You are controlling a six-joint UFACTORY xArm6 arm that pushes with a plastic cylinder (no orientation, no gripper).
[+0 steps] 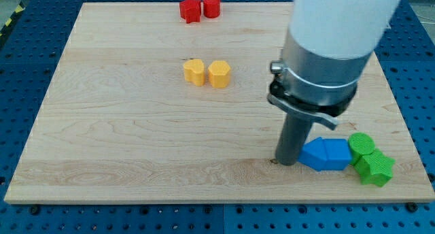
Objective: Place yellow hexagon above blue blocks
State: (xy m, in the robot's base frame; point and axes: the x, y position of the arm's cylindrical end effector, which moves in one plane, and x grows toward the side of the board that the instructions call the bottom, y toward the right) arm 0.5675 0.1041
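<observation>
The yellow hexagon (219,74) sits in the upper middle of the wooden board (122,125), touching a yellow heart-like block (194,71) on its left. Two blue blocks (325,154) lie joined together at the lower right. My tip (286,162) rests on the board just left of the blue blocks, touching or nearly touching them. The tip is far below and right of the yellow hexagon.
Two green blocks, a cylinder (361,144) and a star-like one (374,168), sit right of the blue blocks near the board's right edge. Two red blocks (200,7) stand at the top edge. The arm's large white and grey body (326,50) hides the upper right.
</observation>
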